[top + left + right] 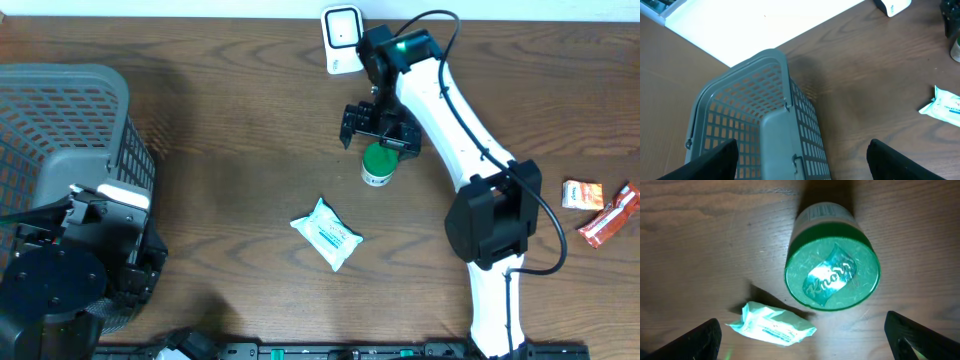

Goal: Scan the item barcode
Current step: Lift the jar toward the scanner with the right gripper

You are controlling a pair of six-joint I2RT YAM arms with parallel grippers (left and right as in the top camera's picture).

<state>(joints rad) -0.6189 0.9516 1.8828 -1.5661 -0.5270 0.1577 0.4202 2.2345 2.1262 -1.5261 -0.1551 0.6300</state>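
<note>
**Right gripper spread above the green-lidded jar**

The right gripper (811, 339) hangs straight over the jar (832, 265) with its fingers (700, 341) far apart at either side of the wrist view. They pinch nothing and do not touch the jar. The jar stands upright on the wooden table (230, 130), its green lid facing up with a shiny foil patch in the middle. A printed strip shows on the jar's side just under the lid, but it is too small to read.

Seen from overhead, the jar sits near the middle of the table, just below the gripper. A white scanner (342, 38) stands near it at the far edge, beside the right arm's wrist. A pale packet of wipes (327, 232) lies flat nearer the front, apart from the jar. Two small snack packets (598, 208) lie well off to the right.

The left gripper (802, 161) is also spread wide and holds nothing. It hangs above a grey plastic basket (747, 107) at the left end of the table, well apart from the jar.
</note>
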